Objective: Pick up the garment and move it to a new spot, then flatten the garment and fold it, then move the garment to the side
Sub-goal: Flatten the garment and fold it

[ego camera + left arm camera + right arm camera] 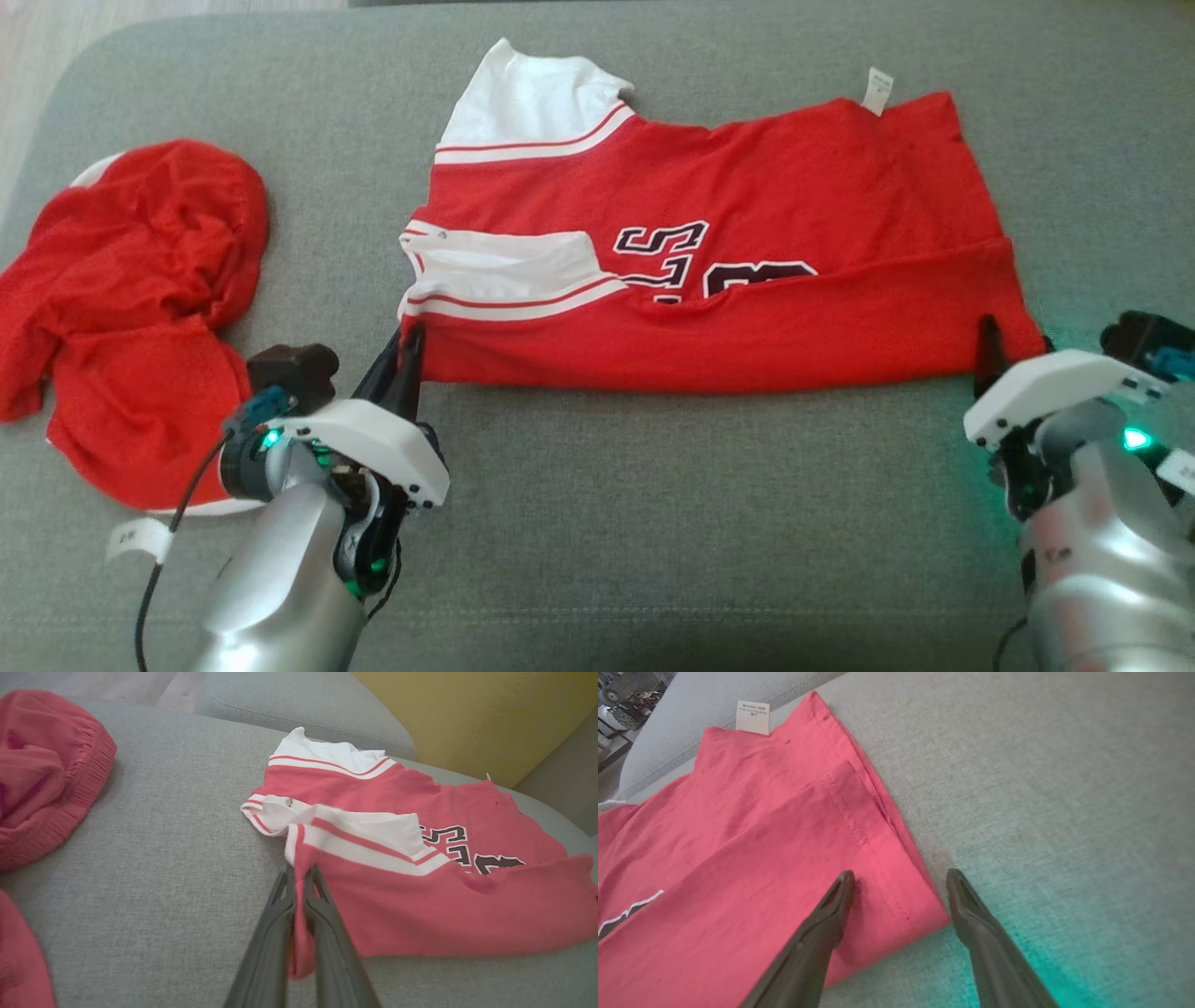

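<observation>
Sofa cushion [653, 523] carries the red-and-white jersey [794, 187] spread across its middle, its near long edge lapped up onto the black numbers [709, 266], with a second red garment [140, 280] crumpled well apart at the left. Folding looks to be the step in hand. The left gripper [301, 870] pinches the jersey's near sleeve-end corner, while the right gripper [901, 874] stands spread astride the near hem corner. That gripper probably needs to close there next so both ends lift together.
</observation>
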